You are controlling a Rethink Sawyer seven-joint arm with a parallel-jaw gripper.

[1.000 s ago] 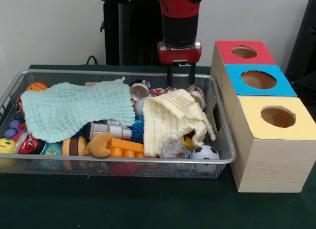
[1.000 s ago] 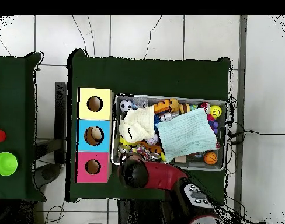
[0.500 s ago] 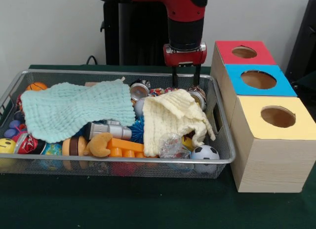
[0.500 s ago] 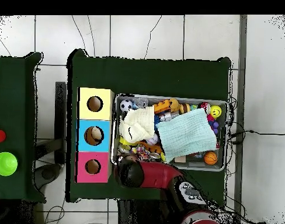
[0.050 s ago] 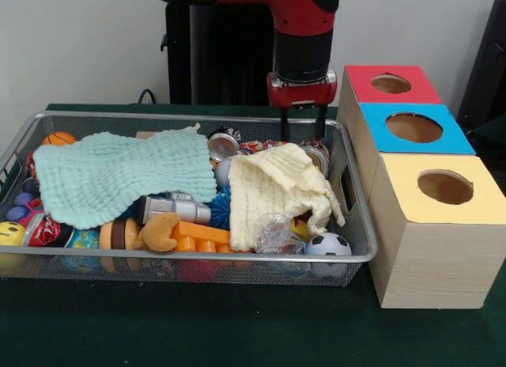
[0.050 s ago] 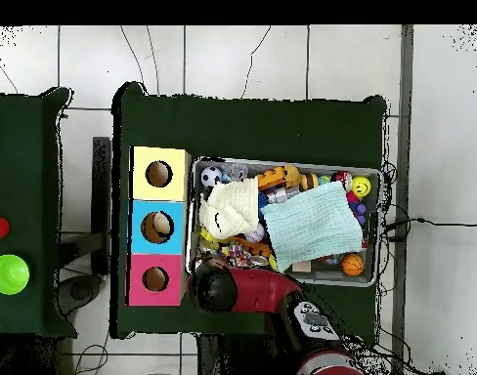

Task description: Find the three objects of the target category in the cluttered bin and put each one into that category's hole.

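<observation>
The dark green surface (image 5: 237, 327) carried a wire mesh bin (image 5: 198, 260) and, just beside the bin's right end in the front view, a row of three wooden boxes. Each box had a round hole in its top: the yellow-topped box (image 5: 466, 205) stood nearest the camera, the blue-topped box (image 5: 439, 139) in the middle, the red-topped box (image 5: 419, 86) farthest back.

The red and black arm (image 5: 304, 27) came down over the bin's far right corner. Its end effector (image 5: 303, 134) hung with its two fingers set apart, nothing between them, their tips just above the clutter by a metal can (image 5: 316, 155).

A mint green cloth (image 5: 118, 177) covered much of the bin's left half; a pale yellow cloth (image 5: 277, 189) lay crumpled right of centre. Around them sat a small soccer ball (image 5: 327, 245), an orange basketball (image 5: 58, 138) and a yellow smiley ball (image 5: 9, 233).

Which items belonged to the target category could not be told.
</observation>
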